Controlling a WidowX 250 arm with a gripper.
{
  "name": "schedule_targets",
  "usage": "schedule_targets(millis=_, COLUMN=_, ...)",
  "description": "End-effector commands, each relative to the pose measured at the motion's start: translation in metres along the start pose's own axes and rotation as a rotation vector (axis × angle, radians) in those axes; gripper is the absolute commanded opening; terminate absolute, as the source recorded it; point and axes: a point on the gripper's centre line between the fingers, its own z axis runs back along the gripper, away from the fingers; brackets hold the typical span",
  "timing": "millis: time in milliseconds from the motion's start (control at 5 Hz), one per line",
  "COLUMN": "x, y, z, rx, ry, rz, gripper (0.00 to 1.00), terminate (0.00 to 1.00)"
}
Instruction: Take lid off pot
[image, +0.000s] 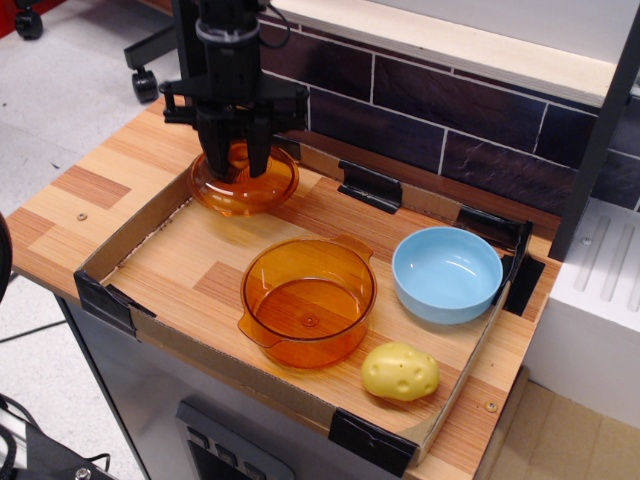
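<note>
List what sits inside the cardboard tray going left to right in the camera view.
lid with the gripper at its knob → pot, open → yellow potato-shaped toy → blue bowl. The toy and bowl overlap in left-right span; the toy's centre is further left and nearer the camera.
</note>
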Motion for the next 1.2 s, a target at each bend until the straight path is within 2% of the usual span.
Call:
schedule_targets(millis=0, x=0.000, y=-0.002, z=0.001, rx=0.031, ry=-0.064, rz=-0.074, gripper=1.00, terminate=0.00)
schedule_targets(millis=400, x=-0.007, y=-0.001, z=0.011, rx=0.000, ry=-0.054, rz=-0.091, gripper=1.00, terminate=0.00)
schedule_targets(millis=800, x=-0.020, y=-0.004, z=0.020, rx=-0.025, ry=-0.020, rz=-0.121, gripper=1.00, terminate=0.00)
schedule_targets(millis=1000, x=-0.027, y=-0.004, z=0.031, rx=-0.044, ry=-0.040, rz=-0.139, gripper=1.00, terminate=0.00)
